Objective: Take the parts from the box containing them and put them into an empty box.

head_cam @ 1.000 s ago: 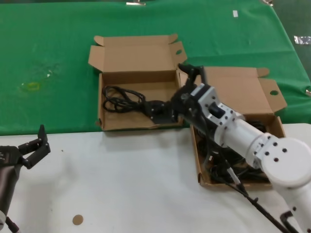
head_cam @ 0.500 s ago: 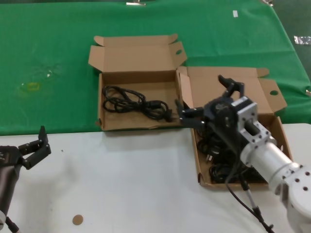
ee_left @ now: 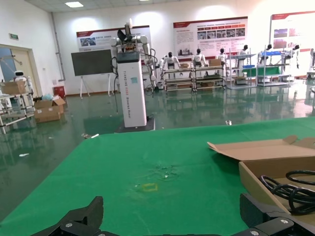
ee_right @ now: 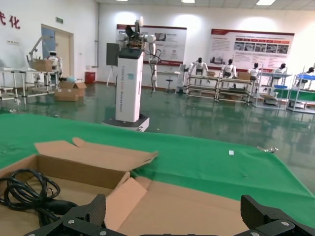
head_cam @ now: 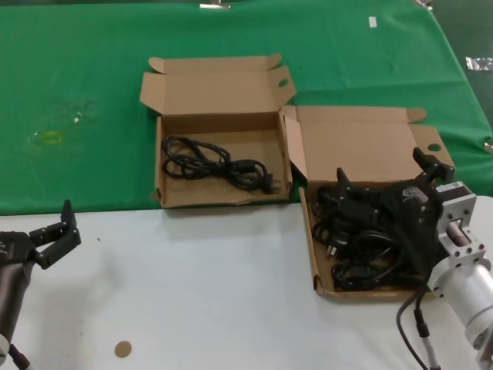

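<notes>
The box with the slanted lid flap (head_cam: 312,247) stands at the right and holds several black power cords (head_cam: 362,247). The box with ear-tabbed lid corners (head_cam: 159,173) stands at the back left and holds one cord (head_cam: 216,163). My right gripper (head_cam: 384,171) is open and empty, hovering over the right box near its lid. In the right wrist view the gripper (ee_right: 178,221) faces that lid (ee_right: 197,206), with the left box's cord (ee_right: 29,194) off to the side. My left gripper (head_cam: 54,230) is open and idle at the front left; the left wrist view (ee_left: 172,223) shows it empty.
The right box lies across the edge between the green cloth (head_cam: 77,77) and the white tabletop (head_cam: 192,293). A small brown disc (head_cam: 123,349) lies on the white top at the front left. A yellow mark (head_cam: 50,137) is on the cloth.
My right gripper drew back from the left box, leaving one cord lying there, and swung right to hover open over the right box. The left arm has not moved.
</notes>
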